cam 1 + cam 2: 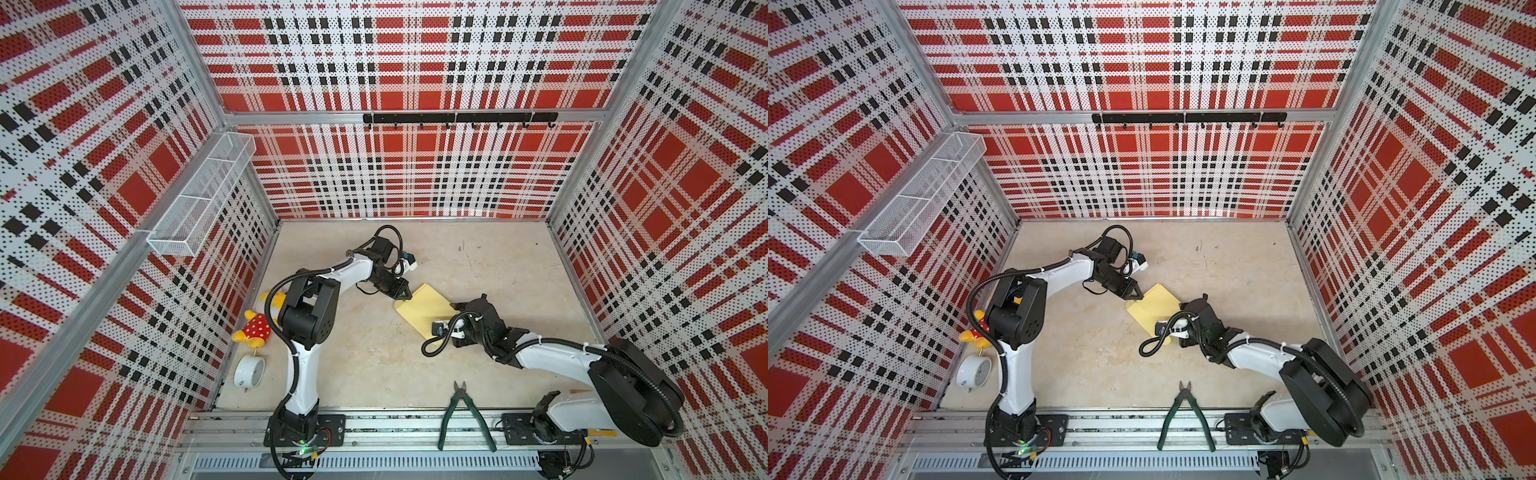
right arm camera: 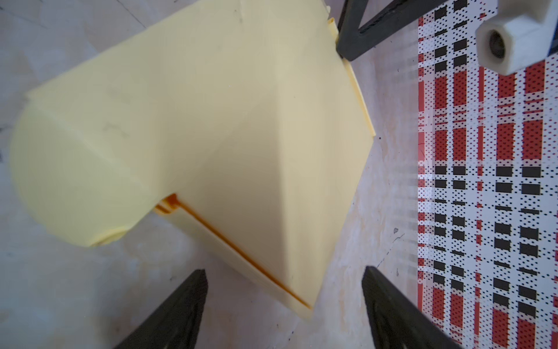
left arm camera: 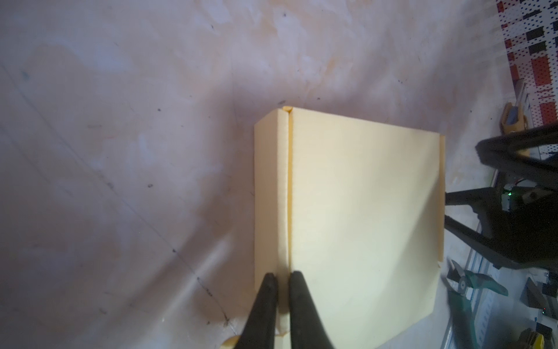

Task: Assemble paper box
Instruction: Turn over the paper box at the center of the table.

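The paper box (image 1: 424, 311) (image 1: 1156, 305) is pale yellow card, partly folded, lying flat on the floor between the two arms. In the left wrist view the left gripper (image 3: 282, 279) is shut on a raised fold along one side of the paper box (image 3: 362, 196). It reaches that far-left edge in both top views (image 1: 405, 293) (image 1: 1136, 295). The right gripper (image 2: 283, 278) stands open, with a corner of the paper box (image 2: 211, 121) lying between its wide-apart fingers and touching neither. From above, the right gripper (image 1: 465, 309) covers the box's right end.
Green pliers (image 1: 461, 415) lie by the front rail. A white alarm clock (image 1: 248, 371) and a yellow plush toy (image 1: 253, 328) sit against the left wall behind the left arm. A wire basket (image 1: 199, 199) hangs on the left wall, and a hook rail (image 1: 457, 118) on the back wall.
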`<state>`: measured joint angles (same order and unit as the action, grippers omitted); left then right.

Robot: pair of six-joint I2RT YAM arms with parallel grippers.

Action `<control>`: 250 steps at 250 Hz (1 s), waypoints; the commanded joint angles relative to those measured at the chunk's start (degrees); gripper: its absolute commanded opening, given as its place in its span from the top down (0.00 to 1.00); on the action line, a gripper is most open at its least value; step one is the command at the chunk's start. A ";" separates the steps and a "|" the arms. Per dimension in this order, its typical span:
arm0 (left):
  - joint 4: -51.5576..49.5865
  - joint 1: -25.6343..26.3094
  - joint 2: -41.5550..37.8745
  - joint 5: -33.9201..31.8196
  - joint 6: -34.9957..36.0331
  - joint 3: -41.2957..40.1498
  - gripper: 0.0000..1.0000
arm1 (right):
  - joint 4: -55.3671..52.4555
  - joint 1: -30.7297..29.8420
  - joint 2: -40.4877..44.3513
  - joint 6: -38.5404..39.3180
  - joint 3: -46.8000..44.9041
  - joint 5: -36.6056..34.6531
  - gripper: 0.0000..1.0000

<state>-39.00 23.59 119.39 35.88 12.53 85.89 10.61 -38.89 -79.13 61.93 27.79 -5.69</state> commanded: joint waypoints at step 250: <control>-0.74 -0.74 0.38 4.07 -1.08 0.20 0.82 | 42.00 -3.90 -11.74 10.61 -8.55 -5.17 0.48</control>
<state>-39.38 22.63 120.40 38.06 12.23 86.85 49.45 -42.48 -92.44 74.02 18.57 -11.55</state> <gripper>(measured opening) 0.168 0.541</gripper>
